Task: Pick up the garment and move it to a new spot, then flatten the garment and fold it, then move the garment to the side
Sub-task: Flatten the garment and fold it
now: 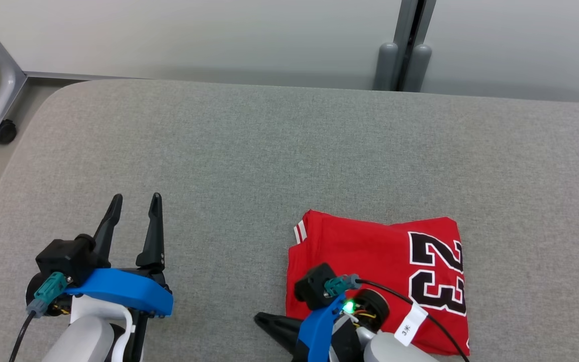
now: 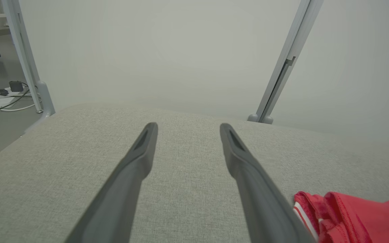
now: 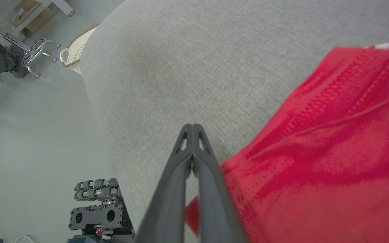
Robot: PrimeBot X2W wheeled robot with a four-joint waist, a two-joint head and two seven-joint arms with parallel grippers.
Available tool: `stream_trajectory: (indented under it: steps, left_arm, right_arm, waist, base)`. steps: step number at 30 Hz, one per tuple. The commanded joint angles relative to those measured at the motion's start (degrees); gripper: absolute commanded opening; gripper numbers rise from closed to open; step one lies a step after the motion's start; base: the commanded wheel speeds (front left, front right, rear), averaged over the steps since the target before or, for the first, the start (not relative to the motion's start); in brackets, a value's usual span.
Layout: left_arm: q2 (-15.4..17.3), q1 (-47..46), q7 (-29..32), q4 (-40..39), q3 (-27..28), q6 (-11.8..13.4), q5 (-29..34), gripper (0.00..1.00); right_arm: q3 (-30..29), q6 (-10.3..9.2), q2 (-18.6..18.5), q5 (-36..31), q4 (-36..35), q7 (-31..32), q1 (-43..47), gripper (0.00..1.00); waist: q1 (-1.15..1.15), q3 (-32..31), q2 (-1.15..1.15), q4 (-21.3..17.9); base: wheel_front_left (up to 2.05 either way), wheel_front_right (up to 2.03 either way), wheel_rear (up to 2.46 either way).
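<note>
Sliding the folded red jersey [image 1: 370, 261], lying lower right on the grey table [image 1: 269, 151], risks unfolding it: the right claw [image 3: 192, 126] is clamped fully, apparently on no cloth; the left claw [image 1: 136, 198] gapes empty.

Red garment [image 1: 365, 251] on a grey desk [image 1: 249, 151]

The garment is bright red, with a black "23" [image 1: 438, 274] outlined in white and white stripes [image 1: 299, 232] at one hem (up close in the right wrist view, the cloth shows a fine dotted mesh). The desk cover is a mottled light grey weave. The left hand [image 1: 136, 197] and right hand [image 3: 191, 126] have dark charcoal fingers. Each wrist carries a blue bracket [image 1: 118, 294] and a teal plug [image 1: 51, 286]. A green light [image 1: 349, 305] glows near a white tag [image 1: 410, 324]. The wall [image 1: 194, 35] is pale grey-white.
</note>
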Motion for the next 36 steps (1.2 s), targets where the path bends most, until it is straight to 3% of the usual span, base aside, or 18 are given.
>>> stream_trajectory:
  steps: [1, 7, 8, 9, 15, 24, 29, 36]
  left_arm:
    - [0.12, -0.83, -0.24, 0.23, -0.07, -0.03, 0.24, 1.0]
    - [0.67, 0.64, -0.66, 0.44, 0.95, 0.51, -0.09, 1.0]
    - [0.77, 0.86, -0.83, 0.33, 1.28, 0.55, -0.14, 1.0]
    - [0.87, 1.18, -1.0, 0.15, 1.66, 0.73, -0.2, 1.0]
    - [1.03, 3.33, -1.56, -1.09, 3.23, 1.28, 0.01, 1.0]
    - [0.63, 7.69, -1.89, -3.31, 4.21, 3.02, 1.09, 1.0]
    - [0.63, 10.19, -1.94, -4.45, 4.95, 3.58, 1.5, 1.0]
    - [0.61, 12.33, -1.95, -4.49, 4.95, 3.73, 1.72, 1.0]
  right_arm:
    - [0.79, 0.01, -0.12, 1.95, -0.35, -0.7, -1.17, 0.0]
    - [2.02, 0.01, -0.18, 8.53, -3.6, -6.9, -4.74, 0.0]
    - [1.04, 0.01, -0.16, 8.23, -4.43, -8.7, -5.21, 0.71]
    - [-0.71, 0.01, -0.19, 7.9, -5.06, -10.67, -5.31, 1.0]
    - [-15.93, 0.01, -0.91, -2.51, -9.09, -17.55, -0.54, 1.0]
    - [-40.66, 0.01, -2.68, -15.92, -20.86, -16.33, 14.4, 1.0]
    - [-45.45, 0.01, -2.21, -17.38, -21.4, -15.85, 18.95, 1.0]
    - [-46.41, 0.01, -2.01, -17.03, -20.02, -15.05, 21.05, 1.0]
  waist:
    - [0.0, 0.09, 0.0, 0.13]
    - [0.0, -0.4, 0.0, -1.05]
    - [0.0, -0.53, 0.0, -1.51]
    - [0.0, -0.73, 0.0, -2.11]
    - [0.0, -2.28, 0.0, -5.55]
    - [0.0, -4.69, 0.0, -9.3]
    - [0.0, -5.92, 0.0, -10.4]
    - [0.0, -7.2, 0.0, -10.49]
  base:
    - [0.0, 0.0, 0.0]
    - [0.0, 0.0, 0.0]
    - [0.0, 0.0, 0.0]
    - [0.0, 0.0, 0.0]
    - [0.0, 0.0, 0.0]
    - [0.0, 0.0, 0.0]
    - [0.0, 0.0, 0.0]
    - [0.0, 0.0, 0.0]
